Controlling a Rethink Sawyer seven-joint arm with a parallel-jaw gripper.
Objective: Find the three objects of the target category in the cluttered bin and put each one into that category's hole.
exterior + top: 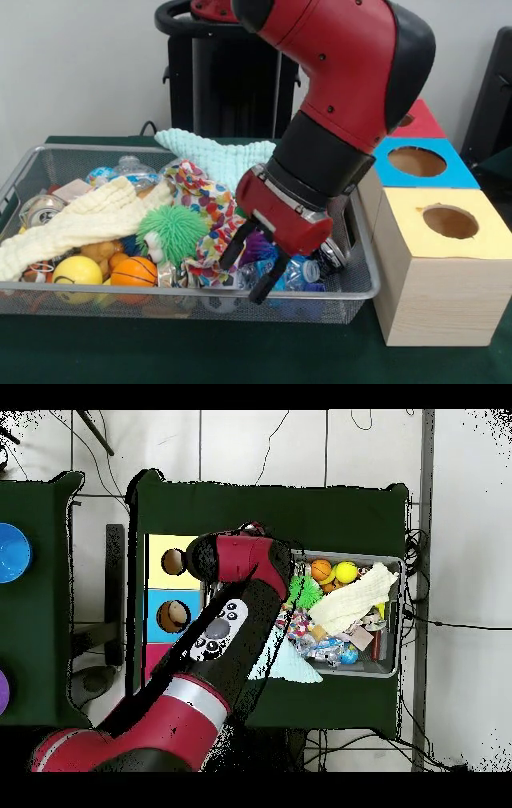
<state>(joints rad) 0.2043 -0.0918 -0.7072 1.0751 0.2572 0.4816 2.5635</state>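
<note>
Front view. The gripper point(258, 270) hangs over the wire bin point(352, 290), toward its 4 o'clock corner, with two dark fingers point(233, 249) spread apart and nothing between them. The fingertips sit just above the clutter; whether they touch the purple toy point(258, 246) or the crumpled plastic bottle point(300, 273) beneath cannot be told.

Contents of the bin, counted where visible: one green spiky ball point(174, 230) near the centre; one yellow ball point(77, 272) and one orange basketball point(134, 272) side by side at 7 o'clock; one pale yellow cloth point(88, 218) draped from 9 o'clock toward the centre; one mint cloth point(216, 157) hanging over the rim at 12 o'clock; one patterned cloth point(200, 200) at the centre; one can point(38, 211) at 9 o'clock.

At 3 o'clock of the bin stand three boxes in a row, each with one round hole: a yellow-topped box point(456, 232) nearest, a blue-topped box point(418, 163) behind it, and a red-topped box point(418, 120) farthest.

Overhead view. The red arm point(225, 634) covers part of the bin point(396, 669).
</note>
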